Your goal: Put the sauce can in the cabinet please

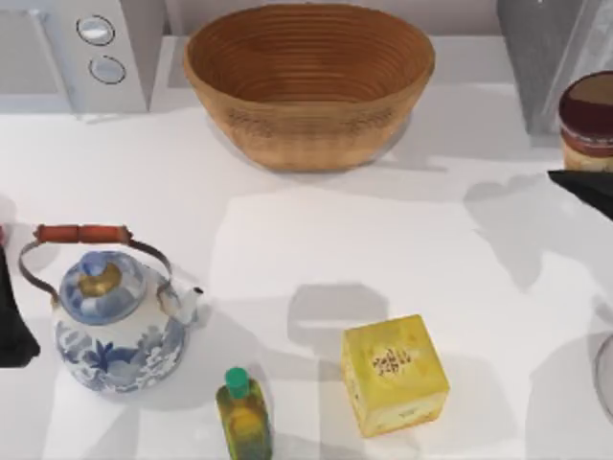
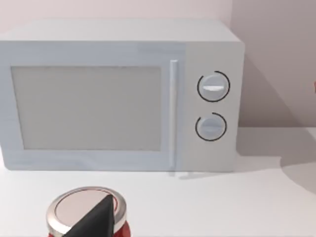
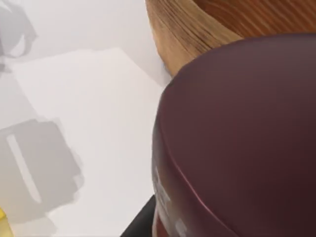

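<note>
The sauce can [image 1: 586, 120] sits right at the top view's right edge, just beside the grey cabinet [image 1: 551, 53] in the far right corner, and the right claw [image 1: 584, 187] shows as a dark wedge directly under it. In the right wrist view the can's maroon top [image 3: 237, 133] looms very close to the lens, with the wicker basket [image 3: 197, 24] behind it. That looks like a can gripped and carried, though the fingers themselves cannot be made out, so whether the claw is clenched cannot be told.

Judging by the position, this is the carry stage: the can is close to the cabinet but not yet inside it. The next move calls for getting it through the cabinet's opening and setting it down upright.

The left claw [image 1: 11, 331] is parked at the left edge; its state cannot be told either.

The white counter [image 1: 287, 240] carries a blue-and-white kettle [image 1: 115, 321], a green-capped bottle [image 1: 242, 414], a yellow box [image 1: 395, 374] and a microwave [image 2: 118, 96] at the back left.
</note>
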You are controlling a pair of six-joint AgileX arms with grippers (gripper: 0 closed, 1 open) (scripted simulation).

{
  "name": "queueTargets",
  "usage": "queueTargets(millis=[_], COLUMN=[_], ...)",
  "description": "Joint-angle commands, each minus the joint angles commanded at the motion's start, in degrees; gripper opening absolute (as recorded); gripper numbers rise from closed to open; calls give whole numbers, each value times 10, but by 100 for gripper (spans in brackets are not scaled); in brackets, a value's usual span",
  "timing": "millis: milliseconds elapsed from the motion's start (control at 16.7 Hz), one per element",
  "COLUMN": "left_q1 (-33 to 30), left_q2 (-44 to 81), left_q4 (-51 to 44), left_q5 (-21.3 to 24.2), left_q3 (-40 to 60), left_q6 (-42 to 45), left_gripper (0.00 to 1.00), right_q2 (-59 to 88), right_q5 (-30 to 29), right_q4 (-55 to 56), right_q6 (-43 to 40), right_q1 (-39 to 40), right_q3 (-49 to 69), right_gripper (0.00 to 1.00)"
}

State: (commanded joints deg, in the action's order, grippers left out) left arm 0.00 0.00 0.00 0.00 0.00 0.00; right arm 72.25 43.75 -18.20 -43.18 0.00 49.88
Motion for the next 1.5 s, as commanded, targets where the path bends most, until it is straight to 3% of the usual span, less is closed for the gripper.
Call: queueTargets(millis=[360,660,900,1080,1500], left_q1=[0,0,0,0,0], left_q2=[0,0,0,0,0], left_q4=[0,0,0,0,0], left_q5=[0,0,0,0,0], left_q3=[0,0,0,0,0], left_q6=[0,0,0,0,0], left_gripper=[100,100,100,100,100], right_q2=[-270,-550,-682,-721,-718], right_q5=[-126,-300,-408,-436,-437], right_q4=[84,143,175,182,179], right_q6=[140,294,395,430,433], right_q1=[-2,-3,0,0,1], right_q3=[-132,-332,-458,-497,-484], right_gripper=[0,0,0,0,0])
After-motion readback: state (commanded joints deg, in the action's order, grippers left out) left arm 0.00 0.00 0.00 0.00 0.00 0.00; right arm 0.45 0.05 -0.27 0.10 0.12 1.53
